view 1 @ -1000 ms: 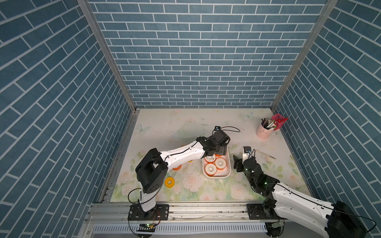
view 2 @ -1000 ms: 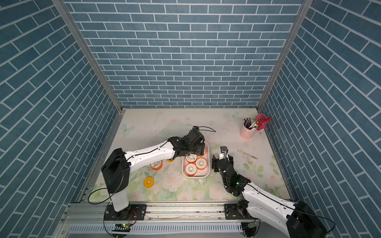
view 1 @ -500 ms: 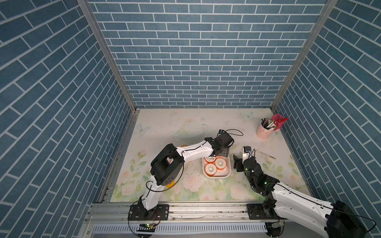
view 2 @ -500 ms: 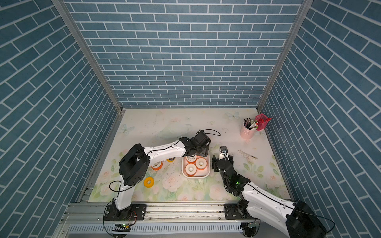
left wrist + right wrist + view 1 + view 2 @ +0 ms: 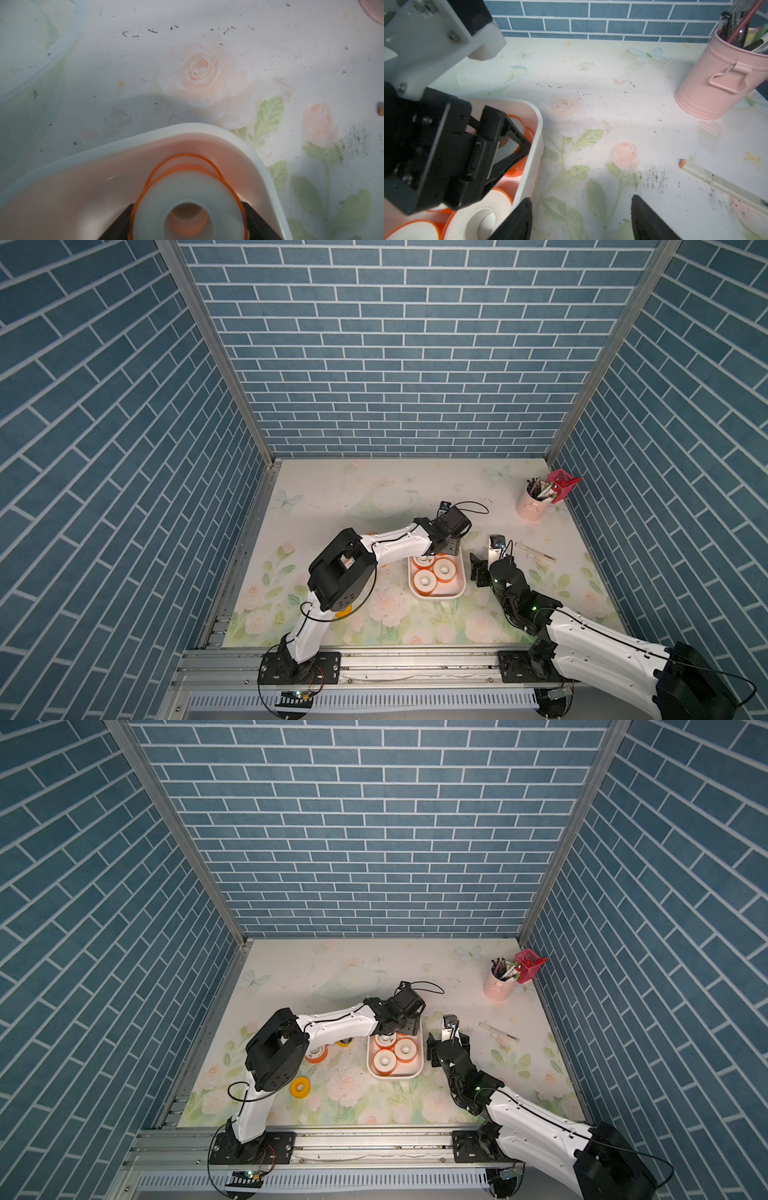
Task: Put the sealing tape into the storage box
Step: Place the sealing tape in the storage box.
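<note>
The left gripper (image 5: 188, 223) is clamped on a sealing tape roll (image 5: 187, 193) at the 12 o'clock end of the storage box (image 5: 197, 127), inside its rim; it seems not quite seated, though the close view is blurred. Best lower it flat, clear of the stored rolls (image 5: 444, 568) toward 6 o'clock, then release. The right gripper (image 5: 581, 217), jaws apart and empty, hovers at the box's 3 o'clock

Robot test cell of a laboratory. Blue brick-pattern panels (image 5: 407, 364) close the left, far and right sides, held by bare aluminium posts (image 5: 216, 352). The left arm base (image 5: 291, 670) and right arm base (image 5: 523, 666) are bolted to an aluminium rail (image 5: 415, 664) along the near edge of a flower-print tabletop (image 5: 374, 489).
</note>
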`<state>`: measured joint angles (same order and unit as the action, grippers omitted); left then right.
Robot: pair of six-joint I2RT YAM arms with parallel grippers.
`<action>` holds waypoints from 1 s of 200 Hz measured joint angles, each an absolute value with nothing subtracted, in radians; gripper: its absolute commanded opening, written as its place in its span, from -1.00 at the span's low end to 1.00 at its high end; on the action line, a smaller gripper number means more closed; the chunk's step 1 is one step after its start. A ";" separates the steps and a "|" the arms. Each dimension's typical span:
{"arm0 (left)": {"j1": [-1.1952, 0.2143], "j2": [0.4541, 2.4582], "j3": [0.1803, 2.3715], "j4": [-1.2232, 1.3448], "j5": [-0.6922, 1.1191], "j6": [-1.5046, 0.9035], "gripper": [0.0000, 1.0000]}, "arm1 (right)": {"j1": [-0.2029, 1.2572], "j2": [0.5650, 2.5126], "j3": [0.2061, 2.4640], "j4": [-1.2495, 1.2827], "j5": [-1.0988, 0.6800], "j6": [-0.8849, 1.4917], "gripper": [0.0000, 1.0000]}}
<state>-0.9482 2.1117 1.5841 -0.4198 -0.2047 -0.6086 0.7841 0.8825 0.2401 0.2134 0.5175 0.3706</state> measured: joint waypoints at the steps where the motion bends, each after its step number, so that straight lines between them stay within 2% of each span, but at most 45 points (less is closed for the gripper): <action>1: -0.948 2.112 1.584 -0.420 -0.205 -0.609 0.38 | 0.784 0.883 0.240 0.214 0.517 0.371 0.49; 34: -0.948 2.125 1.596 -0.418 -0.205 -0.609 0.42 | 0.783 0.884 0.240 0.215 0.515 0.371 0.49; 56: -0.947 2.128 1.603 -0.418 -0.205 -0.609 0.63 | 0.783 0.884 0.240 0.215 0.514 0.371 0.49; 92: -0.946 2.128 1.606 -0.420 -0.209 -0.603 0.75 | 0.782 0.885 0.240 0.215 0.512 0.371 0.49; 141: -0.945 2.120 1.605 -0.432 -0.221 -0.596 0.79 | 0.782 0.887 0.240 0.216 0.511 0.371 0.49; 169: -0.945 2.053 1.586 -0.443 -0.239 -0.590 0.86 | 0.782 0.887 0.240 0.217 0.511 0.370 0.53; 200: -0.928 1.891 1.523 -0.446 -0.266 -0.584 0.87 | 0.781 0.891 0.246 0.211 0.508 0.370 0.56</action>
